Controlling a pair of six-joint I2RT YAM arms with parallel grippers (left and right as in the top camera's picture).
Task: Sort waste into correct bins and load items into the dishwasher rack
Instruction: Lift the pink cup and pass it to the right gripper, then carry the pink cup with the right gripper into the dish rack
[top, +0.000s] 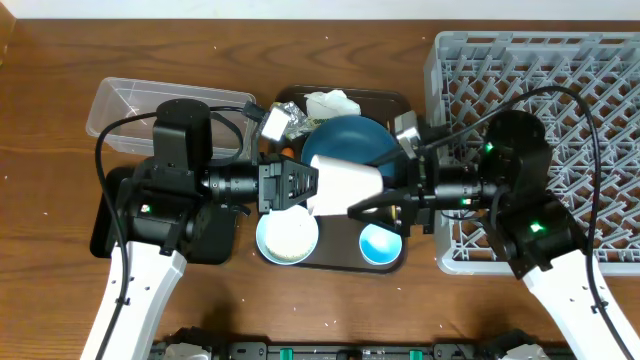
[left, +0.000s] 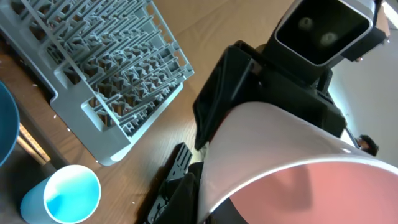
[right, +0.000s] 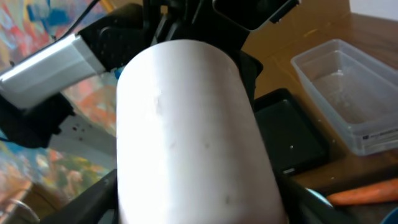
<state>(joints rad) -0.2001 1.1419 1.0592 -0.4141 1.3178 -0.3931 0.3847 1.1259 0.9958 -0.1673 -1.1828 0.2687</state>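
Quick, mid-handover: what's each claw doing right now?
Left claw: closed on the pink cup.
Right claw: straddling the same cup; cannot tell whether it grips.

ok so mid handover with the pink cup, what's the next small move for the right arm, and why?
Probably close the right gripper firmly on the pink cup. The left gripper holds it in the air over the brown tray, and the right fingers flank its body, but firm contact isn't clear. Letting go first could drop it.
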